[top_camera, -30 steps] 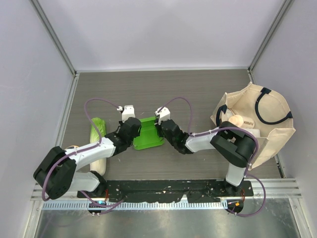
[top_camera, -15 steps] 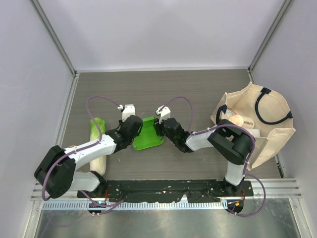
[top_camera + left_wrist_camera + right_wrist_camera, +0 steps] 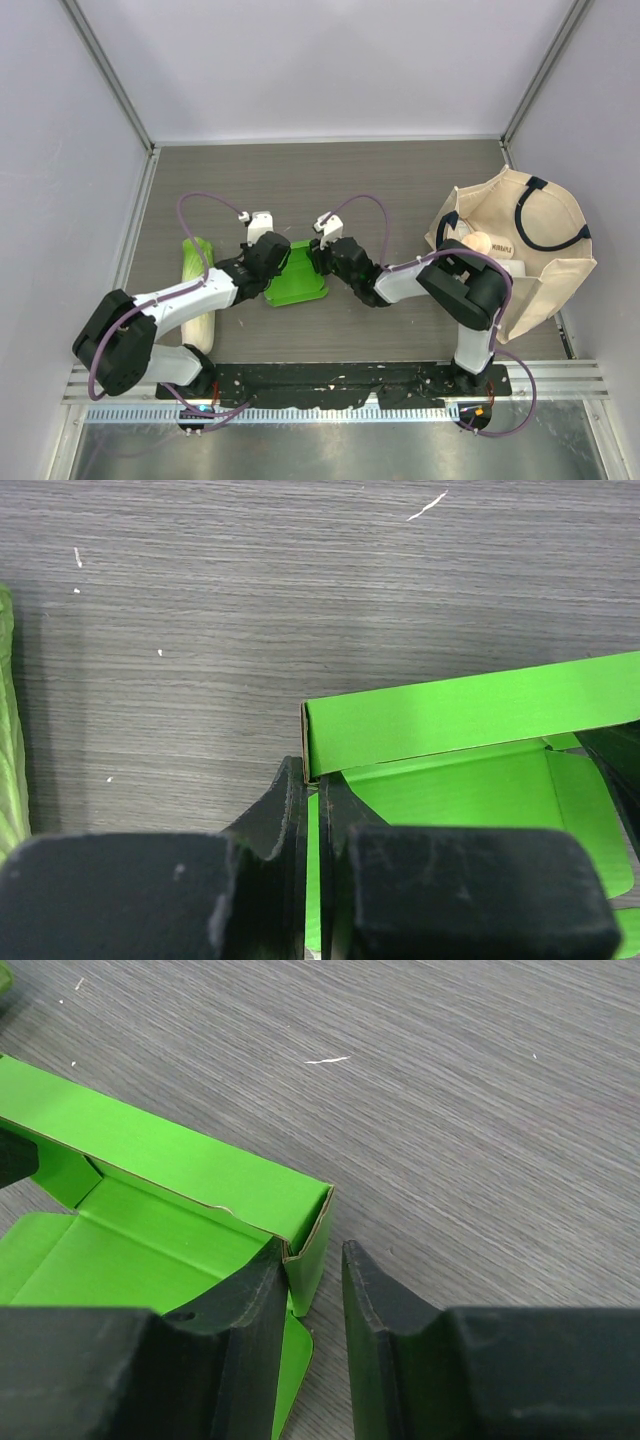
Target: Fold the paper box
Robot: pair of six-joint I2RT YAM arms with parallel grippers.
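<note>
The bright green paper box (image 3: 296,283) lies on the table between my two arms, with its back wall (image 3: 470,712) folded up and its side walls still nearly flat. My left gripper (image 3: 279,262) is shut on the flap at the back wall's left end, and the thin card is pinched between the jaws near the back left corner (image 3: 313,778). My right gripper (image 3: 318,260) stands open astride the flap at the back wall's right end. Its inner finger (image 3: 255,1285) rests against the flap from inside. The outer finger (image 3: 375,1295) stands clear of the flap, outside the box.
A long pale-green cabbage (image 3: 198,275) lies left of the box, beside my left arm; its edge (image 3: 8,740) shows in the left wrist view. A beige tote bag (image 3: 520,250) with dark handles stands at the right. Grey walls enclose the table.
The box and both grippers have shifted slightly to the left. The left gripper has kept its hold on the box wall.
</note>
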